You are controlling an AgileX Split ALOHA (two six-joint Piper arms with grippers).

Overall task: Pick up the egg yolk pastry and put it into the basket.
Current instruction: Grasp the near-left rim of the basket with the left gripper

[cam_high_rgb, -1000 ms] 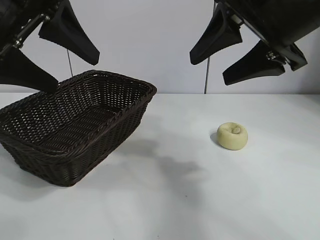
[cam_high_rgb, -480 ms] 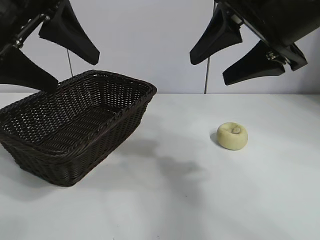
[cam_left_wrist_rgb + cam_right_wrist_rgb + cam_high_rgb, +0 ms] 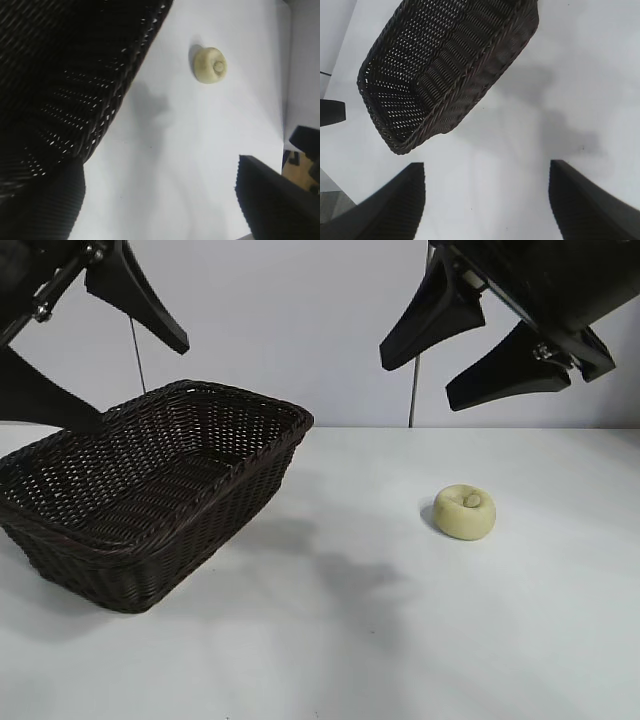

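Observation:
The egg yolk pastry (image 3: 465, 511), a small pale yellow bun with a dimpled top, lies on the white table right of centre; it also shows in the left wrist view (image 3: 210, 65). The dark brown wicker basket (image 3: 150, 480) stands at the left, empty; it shows in the left wrist view (image 3: 60, 80) and the right wrist view (image 3: 450, 70). My left gripper (image 3: 140, 385) hangs open and empty high above the basket's near side. My right gripper (image 3: 415, 380) hangs open and empty high above the table, in front of the pastry.
The white table (image 3: 350, 640) stretches between basket and pastry. A thin vertical rod (image 3: 412, 390) stands at the back wall behind the table. The table's edge and some dark gear (image 3: 305, 155) show in the left wrist view.
My left gripper has moved a little to the left and tilted above the basket. The right gripper, pastry and basket have not moved.

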